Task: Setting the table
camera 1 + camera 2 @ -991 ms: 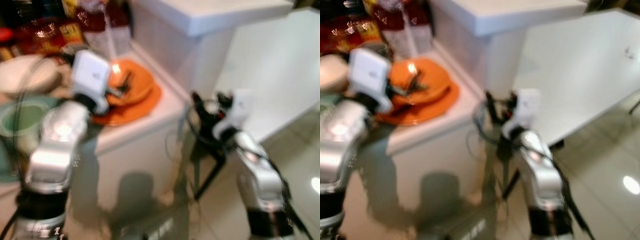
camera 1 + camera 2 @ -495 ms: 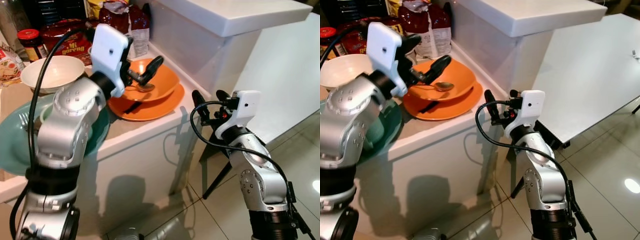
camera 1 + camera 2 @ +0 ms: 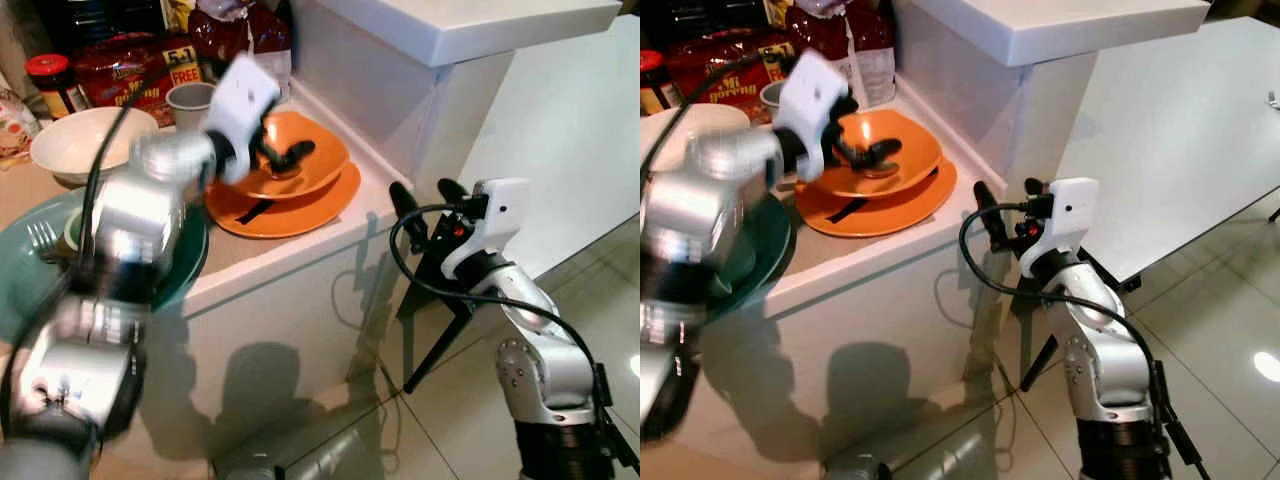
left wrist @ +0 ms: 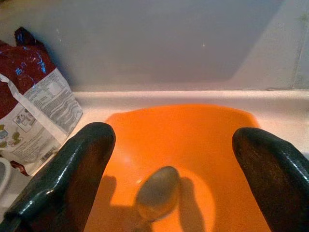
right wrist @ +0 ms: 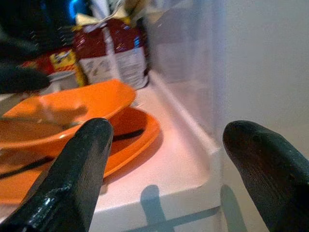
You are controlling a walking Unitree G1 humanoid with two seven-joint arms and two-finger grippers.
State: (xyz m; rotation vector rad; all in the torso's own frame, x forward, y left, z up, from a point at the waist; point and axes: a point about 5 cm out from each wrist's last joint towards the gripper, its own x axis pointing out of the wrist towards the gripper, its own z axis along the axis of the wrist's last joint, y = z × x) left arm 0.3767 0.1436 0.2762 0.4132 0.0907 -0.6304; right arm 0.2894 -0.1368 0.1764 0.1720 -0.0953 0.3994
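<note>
Tabletop: white counter set against a raised white ledge, carrying all the tableware.

Far left: teal plate, with a fork lying on it, partly behind the left arm. Behind it, a white bowl, upright, and a red-lidded jar at the back edge. Red snack packets stand along the back, with a pale cup just in front of them.

Centre: orange bowl sitting on an orange plate, both near the ledge wall. A spoon rests inside the bowl, its scoop on the bowl's floor. A dark utensil lies on the orange plate, its end tucked under the bowl; its type cannot be told.

Left claw: reaching over the orange bowl, blurred in the head views. In the left wrist view its fingers stand wide apart on either side of the spoon, holding nothing; whether they touch the bowl cannot be told. A red-and-white bag stands just beside the bowl in that view.

Right claw: off the tabletop, beside its front corner, pointing towards the orange plate. Its fingers are spread wide and empty.

Far right: a white table stands apart from the counter over a glossy tiled floor.
</note>
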